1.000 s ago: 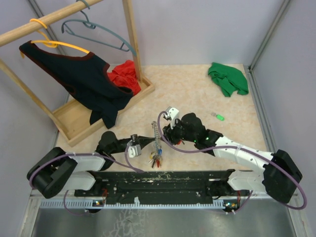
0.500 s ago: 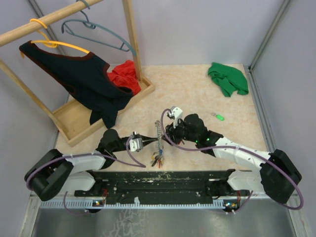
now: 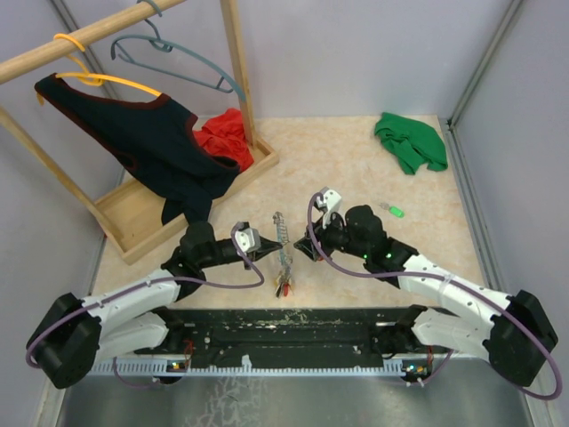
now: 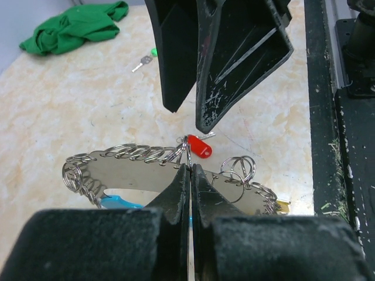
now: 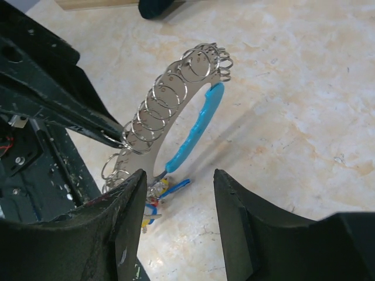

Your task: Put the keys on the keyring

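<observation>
The keyring point(image 3: 282, 233) is held up well above the table between my two grippers, a silvery loop of small rings point(image 5: 170, 96) with a light-blue segment point(image 5: 196, 132) and coloured tags point(image 3: 284, 286) at its near end. My left gripper point(image 4: 190, 167) is shut on one small ring of it. A red-headed key point(image 4: 198, 146) lies on the table beyond that ring. My right gripper point(image 5: 180, 175) stands open just right of the loop, holding nothing. A green-headed key point(image 3: 394, 210) lies alone on the table at the right.
A green cloth point(image 3: 411, 140) lies at the back right. A wooden clothes rack with its base tray point(image 3: 133, 222), a black garment point(image 3: 142, 133) and a red cloth point(image 3: 227, 138) fills the back left. The black mounting rail point(image 3: 293, 325) runs along the near edge.
The right gripper has backed off to the right, away from the keyring, and its jaws have opened a little wider. The left gripper has stayed about where it was, still pinching the ring.
</observation>
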You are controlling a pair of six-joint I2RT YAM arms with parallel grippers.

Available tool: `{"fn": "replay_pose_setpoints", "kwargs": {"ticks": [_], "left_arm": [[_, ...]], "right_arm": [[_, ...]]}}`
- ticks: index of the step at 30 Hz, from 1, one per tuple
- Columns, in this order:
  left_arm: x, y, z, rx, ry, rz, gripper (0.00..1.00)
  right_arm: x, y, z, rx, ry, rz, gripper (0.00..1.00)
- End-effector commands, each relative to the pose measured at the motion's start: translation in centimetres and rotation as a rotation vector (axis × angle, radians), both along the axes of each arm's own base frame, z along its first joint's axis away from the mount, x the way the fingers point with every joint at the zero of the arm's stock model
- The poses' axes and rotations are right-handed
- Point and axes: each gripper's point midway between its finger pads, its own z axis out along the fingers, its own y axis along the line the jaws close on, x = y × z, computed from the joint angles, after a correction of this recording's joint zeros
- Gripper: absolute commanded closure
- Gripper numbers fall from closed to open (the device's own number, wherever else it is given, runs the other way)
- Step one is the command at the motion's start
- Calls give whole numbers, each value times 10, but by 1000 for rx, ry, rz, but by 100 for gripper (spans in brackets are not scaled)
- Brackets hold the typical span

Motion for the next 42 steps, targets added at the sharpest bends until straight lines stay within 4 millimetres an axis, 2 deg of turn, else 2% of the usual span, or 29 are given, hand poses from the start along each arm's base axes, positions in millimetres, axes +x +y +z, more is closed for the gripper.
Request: {"fn": "replay_pose_setpoints", "kwargs": {"ticks": [1,8,13,17,20,24,29,32,36,42], "left_arm": [[-1,-1,6,23,47,3,100],[-6,-7,10,24,38,-54,100],[-12,-10,13,27,4,-102,100],[-16,-11,15,32,-14,-131,100],[-22,-9,20,26,-38,-153,100],[-23,-7,28,16,-67,-149,100],[-5,-5,24,63,-49,-69,100],[6,-3,22,76,-63,-14,100],[8,-6,14,76,-54,-13,100],[8,-8,10,62,-48,-19,100]], "right_arm": [[-11,12,21,75,-56,109,49],[-7,21,17,81,-66,135,50],[1,22,14,86,-64,101,54],[9,20,2,73,-28,42,55],[17,14,-13,54,38,-27,62],[21,11,-28,15,122,-61,64],[19,4,-16,33,88,-78,64],[19,-4,0,62,39,-105,56],[21,-3,21,114,-21,-107,47],[32,3,32,200,-26,-148,43]]}}
